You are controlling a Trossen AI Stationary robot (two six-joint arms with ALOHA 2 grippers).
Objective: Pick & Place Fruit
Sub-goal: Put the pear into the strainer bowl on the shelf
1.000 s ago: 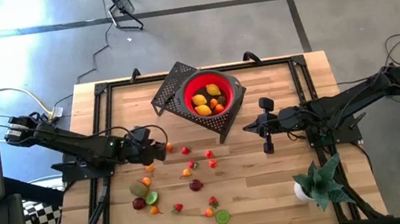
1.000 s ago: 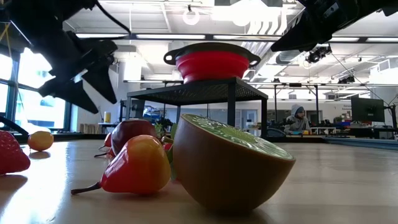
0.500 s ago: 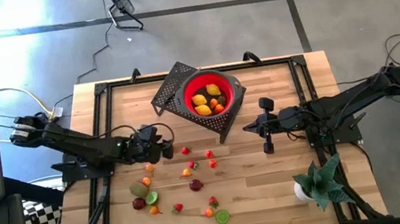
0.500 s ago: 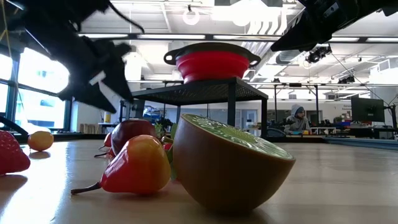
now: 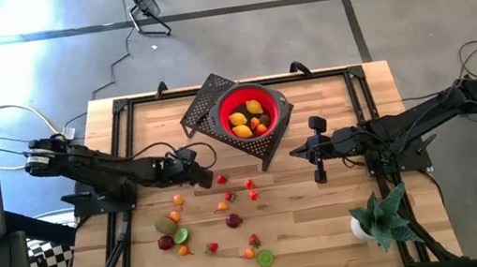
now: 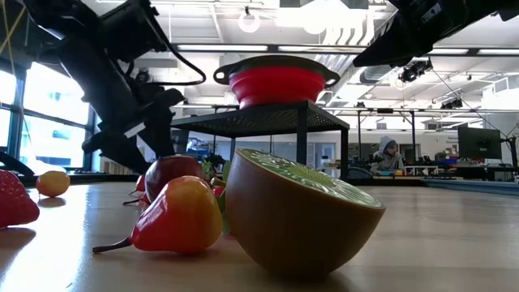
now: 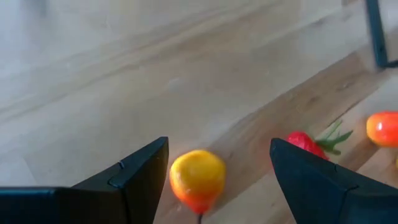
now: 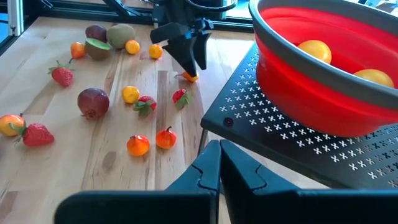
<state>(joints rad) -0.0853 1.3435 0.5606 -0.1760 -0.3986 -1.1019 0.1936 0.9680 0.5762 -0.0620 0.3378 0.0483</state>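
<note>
The left gripper hangs low over the worktop, jaws apart around a small orange-yellow fruit left of the red bowl. This looks like the reach-to-grasp step; next the jaws must descend and close. The right gripper waits near the bowl's stand, jaws together.

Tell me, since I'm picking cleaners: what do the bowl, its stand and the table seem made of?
Bowl: probably silicone or soft plastic, matte red, stepped walls. Stand: looks like black-painted metal, perforated all over. Table: pale wood, visible planks and grain.
</note>
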